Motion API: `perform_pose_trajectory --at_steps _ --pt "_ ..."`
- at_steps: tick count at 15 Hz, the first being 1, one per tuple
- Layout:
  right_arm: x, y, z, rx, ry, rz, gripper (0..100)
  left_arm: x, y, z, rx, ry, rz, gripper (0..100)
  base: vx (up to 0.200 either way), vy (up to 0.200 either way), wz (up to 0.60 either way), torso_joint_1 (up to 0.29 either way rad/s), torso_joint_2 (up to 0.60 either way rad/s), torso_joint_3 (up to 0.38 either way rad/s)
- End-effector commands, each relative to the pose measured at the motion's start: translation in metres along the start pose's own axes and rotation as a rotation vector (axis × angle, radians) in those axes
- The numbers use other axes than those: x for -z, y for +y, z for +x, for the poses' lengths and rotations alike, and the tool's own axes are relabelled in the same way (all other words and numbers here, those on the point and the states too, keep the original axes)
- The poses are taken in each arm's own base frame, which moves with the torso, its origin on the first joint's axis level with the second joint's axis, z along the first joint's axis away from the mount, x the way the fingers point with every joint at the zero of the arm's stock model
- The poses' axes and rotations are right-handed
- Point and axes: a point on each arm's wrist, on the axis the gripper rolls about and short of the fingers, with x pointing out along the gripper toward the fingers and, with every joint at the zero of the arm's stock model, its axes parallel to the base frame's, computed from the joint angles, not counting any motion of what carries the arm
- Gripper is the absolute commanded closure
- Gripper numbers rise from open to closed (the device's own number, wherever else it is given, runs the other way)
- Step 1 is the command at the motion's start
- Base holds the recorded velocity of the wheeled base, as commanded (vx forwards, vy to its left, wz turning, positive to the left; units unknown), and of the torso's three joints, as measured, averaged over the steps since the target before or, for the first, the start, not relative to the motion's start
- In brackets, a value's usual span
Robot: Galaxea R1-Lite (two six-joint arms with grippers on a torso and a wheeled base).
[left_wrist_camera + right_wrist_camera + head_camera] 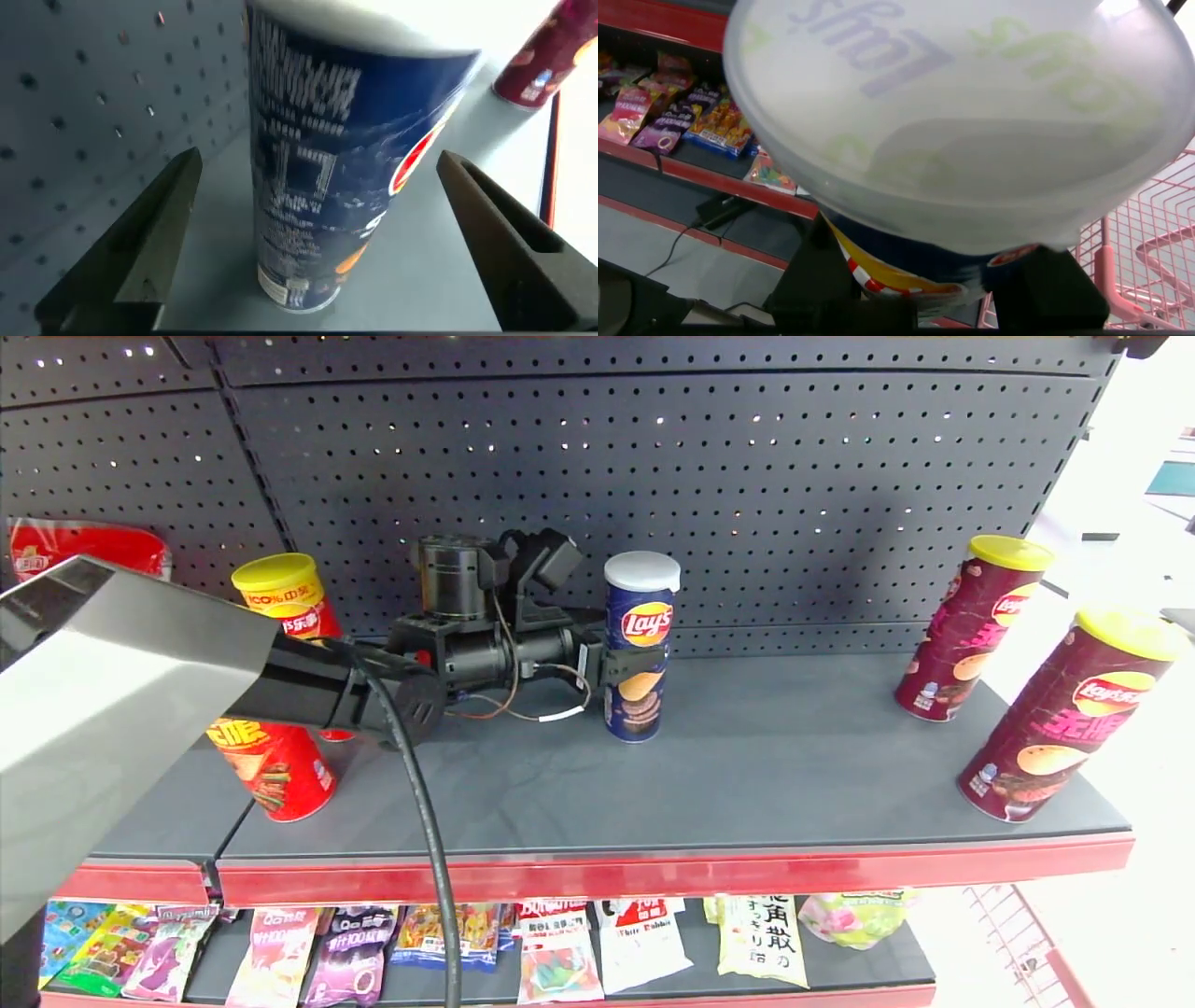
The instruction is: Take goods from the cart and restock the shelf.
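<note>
L end effector (318, 159) astride blue can (640, 616)

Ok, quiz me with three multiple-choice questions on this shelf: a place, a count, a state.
1. Where is the blue can? A upright at the back of the upper shelf; B lying at its front edge; C on the floor.
2. How many dark red cans have yellow lids? A one; B two; C four.
3. The left gripper is: A open around the blue can; B clamped on it; C far from it.
Answers: A, it stands near the back panel; B, both at the shelf's right end; A, gaps show on both sides.
</note>
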Motion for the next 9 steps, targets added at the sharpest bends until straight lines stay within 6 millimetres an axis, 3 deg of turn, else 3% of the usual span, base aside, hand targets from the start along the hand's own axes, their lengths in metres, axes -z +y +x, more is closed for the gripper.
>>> perform_pose_trajectory --at_steps 1,9 --pt "0.0 0.0 0.0 -0.001 0.001 0.001 100 -0.007 0.003 0.005 -0.003 -0.019 0.01 0 0.0 0.0 0.0 0.0 0.0 0.0" --pt "0.0 0.0 0.0 -0.001 0.001 0.008 100 -0.006 0.007 0.016 0.003 -0.022 0.014 0 0.0 0.0 0.0 0.0 0.0 0.0"
